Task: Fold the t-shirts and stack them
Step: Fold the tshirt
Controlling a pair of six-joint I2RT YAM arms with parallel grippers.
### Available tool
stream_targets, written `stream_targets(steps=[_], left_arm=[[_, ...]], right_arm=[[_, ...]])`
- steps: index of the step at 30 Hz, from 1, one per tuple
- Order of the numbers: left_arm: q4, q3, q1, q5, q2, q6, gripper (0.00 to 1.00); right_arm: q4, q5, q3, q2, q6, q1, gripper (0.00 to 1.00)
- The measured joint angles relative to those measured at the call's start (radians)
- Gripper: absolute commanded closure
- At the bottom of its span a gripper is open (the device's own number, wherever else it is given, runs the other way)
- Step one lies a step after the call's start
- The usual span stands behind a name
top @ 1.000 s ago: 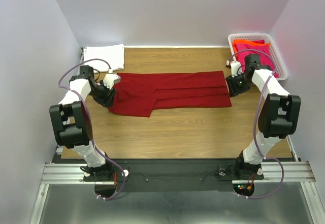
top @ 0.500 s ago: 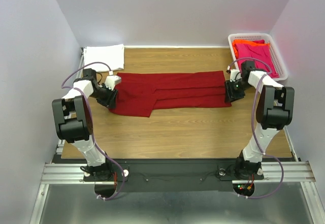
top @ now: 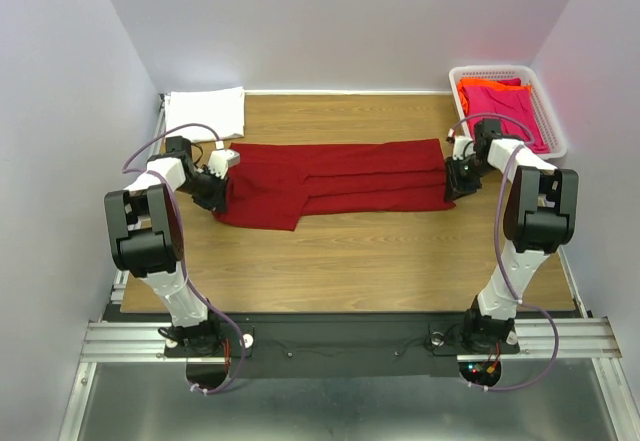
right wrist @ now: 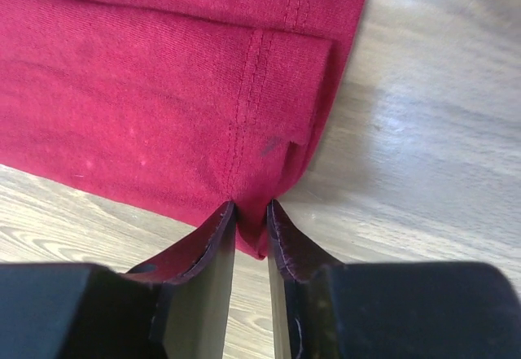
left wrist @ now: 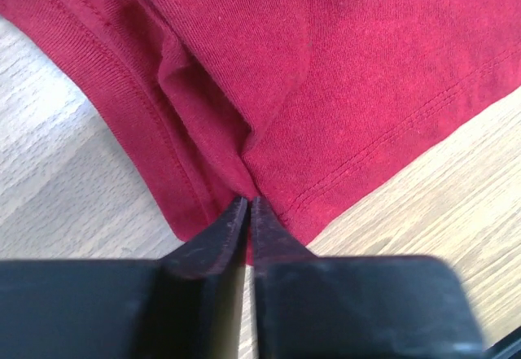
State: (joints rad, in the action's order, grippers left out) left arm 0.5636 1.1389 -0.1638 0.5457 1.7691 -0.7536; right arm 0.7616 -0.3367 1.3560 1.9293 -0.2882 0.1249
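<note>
A dark red t-shirt (top: 335, 179) lies folded lengthwise across the middle of the wooden table. My left gripper (top: 217, 193) pinches its left end, the jaws shut on a fold of red cloth (left wrist: 203, 131) near the hem. My right gripper (top: 455, 183) is shut on the near corner of the shirt's right end (right wrist: 163, 107), cloth bunched between the fingers. A folded white t-shirt (top: 205, 111) rests at the back left. Pink and orange t-shirts (top: 503, 101) lie in the basket at the back right.
The white lattice basket (top: 555, 129) stands in the back right corner against the wall. Pale walls close in the table on three sides. Bare wood (top: 350, 261) stretches between the red shirt and the arm bases.
Both grippers have closed onto the ends of the dark red shirt. The right arm came down and in to the shirt's right edge; the left shifted slightly toward its left end.
</note>
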Motion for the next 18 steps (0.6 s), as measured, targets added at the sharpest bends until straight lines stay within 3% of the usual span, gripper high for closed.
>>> stream_targets(steps=[3,5,7,9,18], left_arm=[[0.000,0.000,0.000,0.005,0.003,0.003,0.99],[0.001,0.000,0.000,0.005,0.003,0.005,1.00],[0.002,0.002,0.000,0.005,0.003,0.005,1.00],[0.003,0.004,0.000,0.007,0.003,0.005,1.00],[0.033,0.008,-0.011,0.011,-0.057,-0.024,1.00]], right_arm=[[-0.001,0.001,0.011,0.000,0.000,0.000,0.72],[-0.005,0.005,0.012,0.000,0.000,0.000,0.74],[-0.004,0.011,0.012,0.000,0.000,0.000,0.82],[-0.005,0.017,0.012,0.000,-0.004,0.000,1.00],[-0.006,0.034,0.008,-0.046,-0.031,0.000,0.99]])
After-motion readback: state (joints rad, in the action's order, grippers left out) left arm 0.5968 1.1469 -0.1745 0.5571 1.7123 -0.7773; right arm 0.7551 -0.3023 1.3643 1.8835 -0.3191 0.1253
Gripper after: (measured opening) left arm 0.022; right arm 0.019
